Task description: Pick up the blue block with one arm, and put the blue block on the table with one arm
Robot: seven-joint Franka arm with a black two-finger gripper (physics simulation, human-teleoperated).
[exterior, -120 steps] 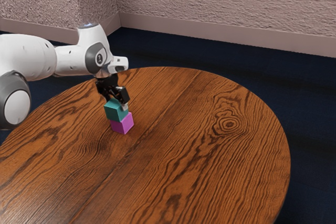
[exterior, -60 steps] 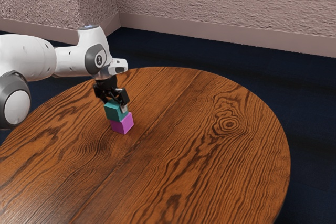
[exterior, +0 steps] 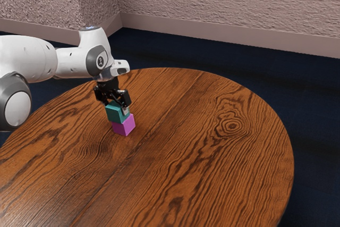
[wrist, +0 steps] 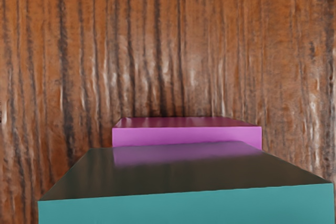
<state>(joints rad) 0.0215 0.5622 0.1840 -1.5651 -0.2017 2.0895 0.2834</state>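
Teal block (exterior: 115, 113) sits under the claw (exterior: 118, 105), apparently propped off the bench (exterior: 191, 158) by a magenta block (exterior: 123, 126); whether it's gripped, I can't tell.

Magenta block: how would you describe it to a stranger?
On the round wooden table, follow the white arm in from the exterior view's left to two blocks. The magenta block is the lower one, its pinkish purple unlike the teal block above.

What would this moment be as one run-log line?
gripper at teal block | teal block above magenta block | magenta block on wooden table | table placement not done
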